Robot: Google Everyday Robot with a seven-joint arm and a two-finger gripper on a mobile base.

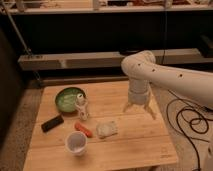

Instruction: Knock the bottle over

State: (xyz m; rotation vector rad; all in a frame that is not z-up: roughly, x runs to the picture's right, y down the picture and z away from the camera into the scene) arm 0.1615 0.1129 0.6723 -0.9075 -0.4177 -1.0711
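Bottle (81, 107) stands upright at center-left of frame, right by the green bowl's (59, 94) right edge; can't tell if touching. Gripper (139, 111) hangs over the table (142, 142) right of center, fingers apart, pointing down, nothing btwn them, well apart from the bottle. Task not done yet.

Risks, as I judge them:
- A leftward sweep w/ gripper too low could drag the crumpled wrapper (106, 129) or orange item (83, 129), or clip the white cup (76, 143) at lower left.
- Push too low on the bottle & it may just slide into the bowl instead of tipping; the bowl may also prop it up.
- Too hard a hit could send it onto the black device (52, 122) or off the table's left edge.
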